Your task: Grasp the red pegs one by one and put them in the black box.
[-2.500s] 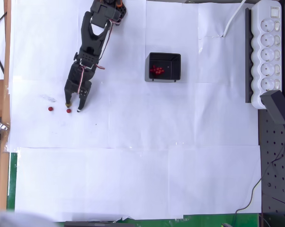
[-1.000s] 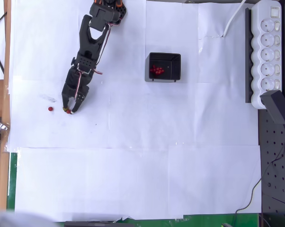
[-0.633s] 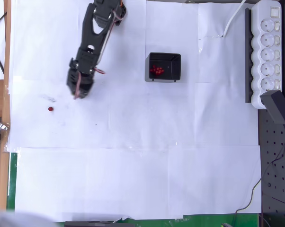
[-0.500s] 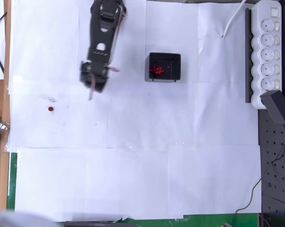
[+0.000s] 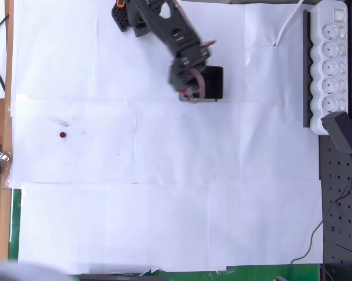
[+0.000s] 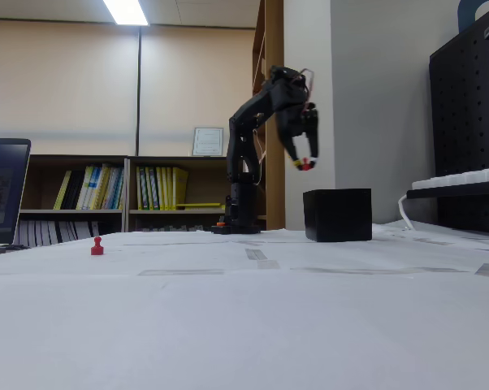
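Note:
My gripper hangs over the left part of the black box in the overhead view and hides the box's inside there. In the fixed view the gripper is in the air above and just left of the black box, shut on a small red peg at its fingertips. Another red peg stands alone on the white paper far to the left, and in the fixed view this peg stands upright at the left.
A white power strip and a black plug adapter lie at the right edge, beside a black pegboard. A laptop stands at the left in the fixed view. White paper covers the table.
The gripper shut on the right one of two pegs on the left of the paper, lifted it and swung right to the black box. One peg stays on the paper.

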{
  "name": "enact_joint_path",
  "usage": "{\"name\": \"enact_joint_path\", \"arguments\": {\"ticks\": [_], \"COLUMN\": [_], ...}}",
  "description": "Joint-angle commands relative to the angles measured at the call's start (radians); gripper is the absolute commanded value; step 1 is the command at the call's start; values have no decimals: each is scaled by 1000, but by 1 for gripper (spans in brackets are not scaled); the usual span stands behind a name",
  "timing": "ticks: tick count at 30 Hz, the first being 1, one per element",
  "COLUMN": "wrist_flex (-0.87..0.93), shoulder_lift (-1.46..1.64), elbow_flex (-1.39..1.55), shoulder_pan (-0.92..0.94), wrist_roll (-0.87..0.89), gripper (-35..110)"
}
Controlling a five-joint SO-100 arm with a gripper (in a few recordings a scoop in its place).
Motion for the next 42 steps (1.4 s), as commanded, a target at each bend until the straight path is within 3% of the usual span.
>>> {"name": "enact_joint_path", "arguments": {"ticks": [1, 12, 17, 25, 29, 31, 36, 42], "wrist_flex": [-66, -255, -192, 2, 15, -95, -569, -1138], "shoulder_lift": [58, 244, 239, 9, -176, -293, -480, -376], "elbow_flex": [72, -81, -75, 61, 153, 57, -540, -1039], "shoulder_pan": [-92, -84, -78, -38, 144, 307, 704, 1019], "wrist_roll": [-67, -77, -49, -40, 34, 95, 391, 693], "gripper": [0, 3, 18, 18, 18, 18, 18, 18]}}
